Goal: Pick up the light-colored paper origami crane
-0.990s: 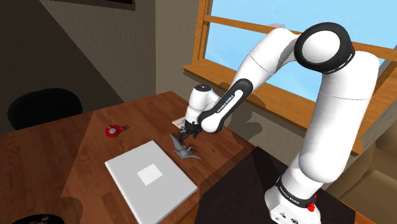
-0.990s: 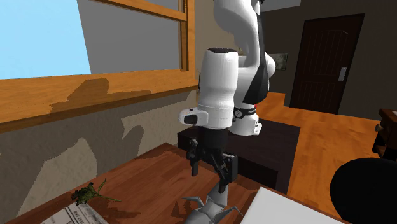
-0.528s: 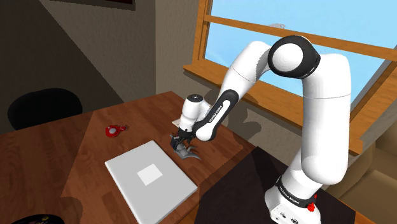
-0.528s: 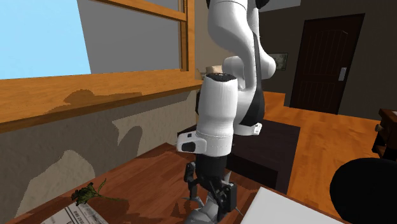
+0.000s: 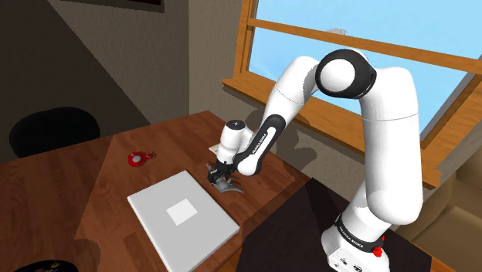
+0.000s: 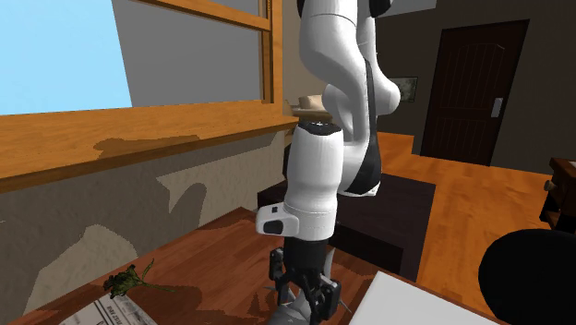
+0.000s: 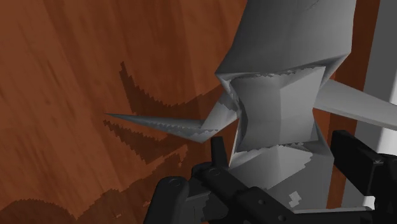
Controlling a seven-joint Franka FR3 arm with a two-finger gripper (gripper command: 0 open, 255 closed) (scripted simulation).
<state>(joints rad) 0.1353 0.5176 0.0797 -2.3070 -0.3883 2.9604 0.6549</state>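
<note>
The arm's black tool [image 5: 218,175] hangs low over the wooden bench [image 5: 93,193], its fingers [image 7: 355,167] spread wide. The pale grey folded-paper crane [image 7: 280,95] sits on the bench directly under the tool, its body between the two fingers and a pointed tip jutting out past one. Whether the fingers touch it cannot be told.

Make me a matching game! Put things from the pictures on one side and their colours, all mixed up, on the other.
Things:
1. paper crane
2. chair
3. table
4. little gadget lying on the table

Colours:
A. red
B. grey
C. black
D. brown

Pairs: 1-B, 2-C, 3-D, 4-A
</note>
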